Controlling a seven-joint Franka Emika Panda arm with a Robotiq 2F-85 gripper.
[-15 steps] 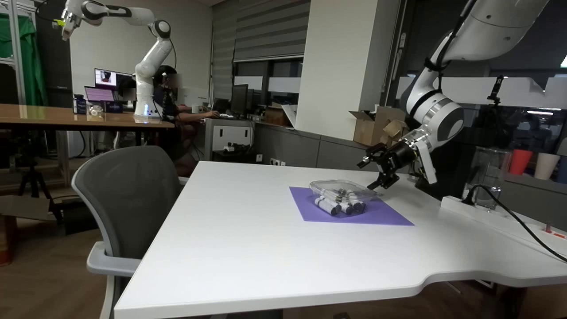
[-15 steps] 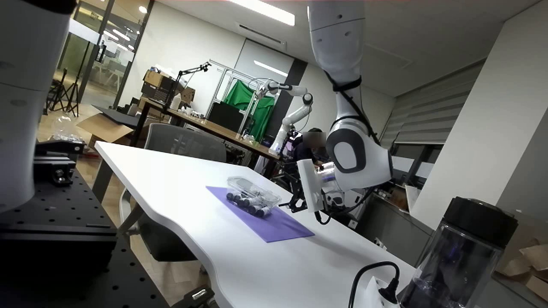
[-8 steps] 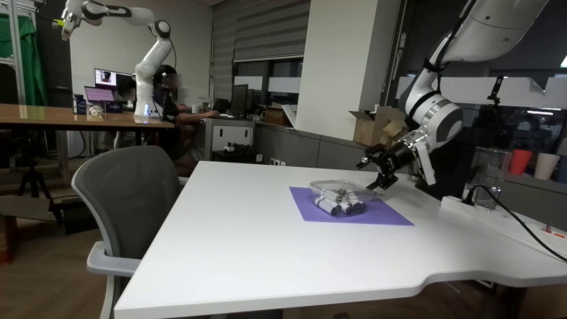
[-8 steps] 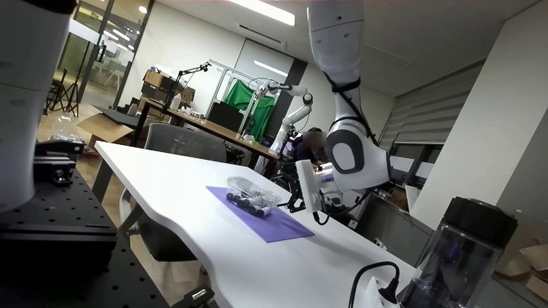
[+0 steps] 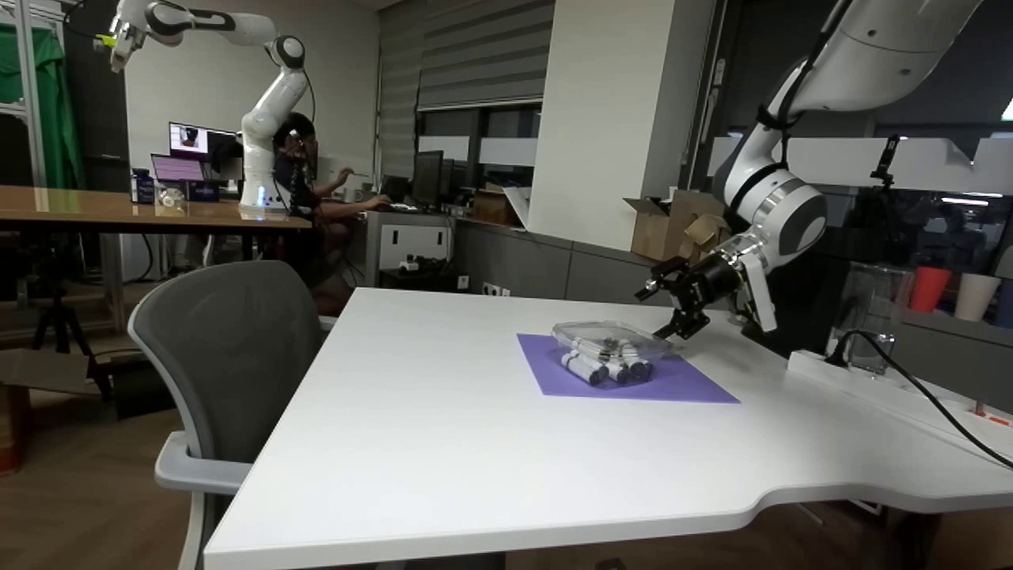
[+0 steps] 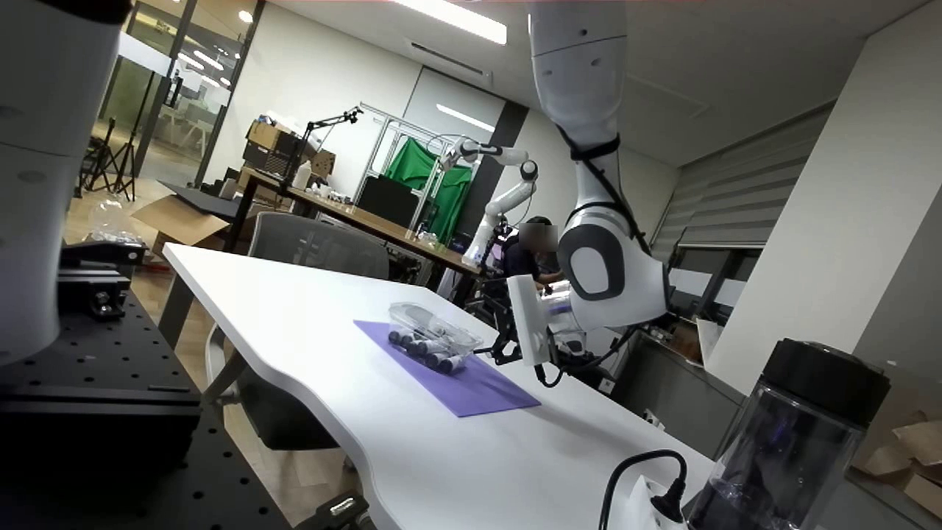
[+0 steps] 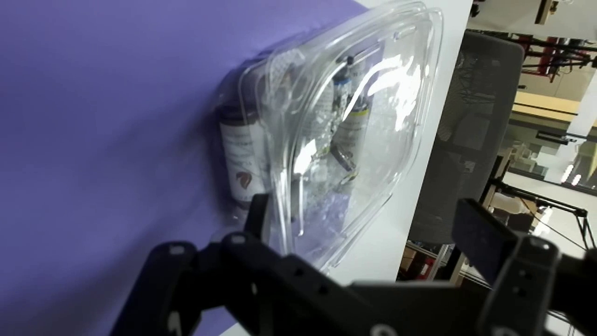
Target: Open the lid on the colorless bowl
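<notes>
The colorless bowl (image 7: 237, 88) is a clear plastic tub on a purple sheet, with several small white-labelled bottles (image 5: 586, 368) inside. The see-through lid (image 7: 392, 135) lies over its top and shows glints; it also shows in both exterior views (image 5: 613, 332) (image 6: 434, 326). My gripper (image 7: 368, 219) is open, with nothing held between its fingers. One finger is low beside the tub's rim, at or just under the rim edge; whether it touches cannot be told. The other finger is raised well above the lid. In an exterior view the gripper (image 5: 658, 310) is at the tub's side, tilted.
The purple sheet (image 5: 696, 388) lies on the white table (image 5: 443, 443). A power strip with a black cable (image 5: 878, 388) and a clear jar (image 6: 780, 442) stand near the table's edge. A grey chair (image 5: 237, 364) stands by another edge. A person sits in the background.
My gripper has moved very slightly toward the tub. The tub and lid have shifted a tiny bit away from it. The gripper stays open. The person in the background has raised a hand.
</notes>
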